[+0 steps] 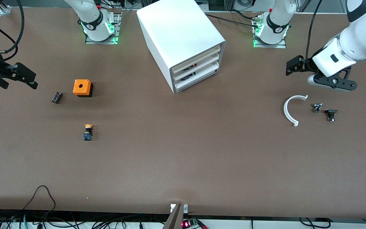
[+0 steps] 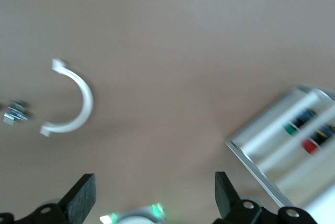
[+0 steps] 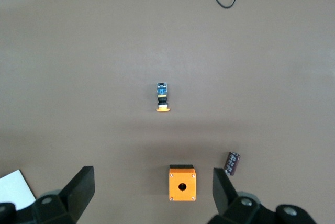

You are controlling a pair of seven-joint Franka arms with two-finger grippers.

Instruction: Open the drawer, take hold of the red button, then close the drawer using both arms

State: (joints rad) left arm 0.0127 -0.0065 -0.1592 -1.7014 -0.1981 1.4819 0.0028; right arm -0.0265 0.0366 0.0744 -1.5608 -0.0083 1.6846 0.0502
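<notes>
White cabinet (image 1: 183, 41) standing mid-table between the two arm bases, its three drawers facing the front camera and angled toward the left arm's end. All three shut or nearly so; topmost drawer (image 1: 199, 60) flush with the rest. In the left wrist view, cabinet front (image 2: 293, 145) with a small red cap (image 2: 310, 145) visible inside one drawer slot, likely the red button; a green part and blue parts beside it. Blurry, exact drawer not clear.

Left gripper (image 1: 292, 66) up in the air over bare table at the left arm's end, fingers (image 2: 81, 198) spread wide, holding nothing. Below it on the table: white curved half-ring (image 1: 292, 110), with a small metal fitting (image 1: 317, 107) and a small black part (image 1: 330, 114) just beside it toward the table's end.

Right gripper (image 1: 27, 78) hovering over the right arm's end of the table, fingers (image 3: 78, 187) spread apart, empty. Near it: orange cube with round hole (image 1: 82, 87), a small dark cylindrical part (image 1: 57, 97) beside it, and the yellow-capped button (image 1: 88, 132) nearer the front camera than the cube, well apart from it.
</notes>
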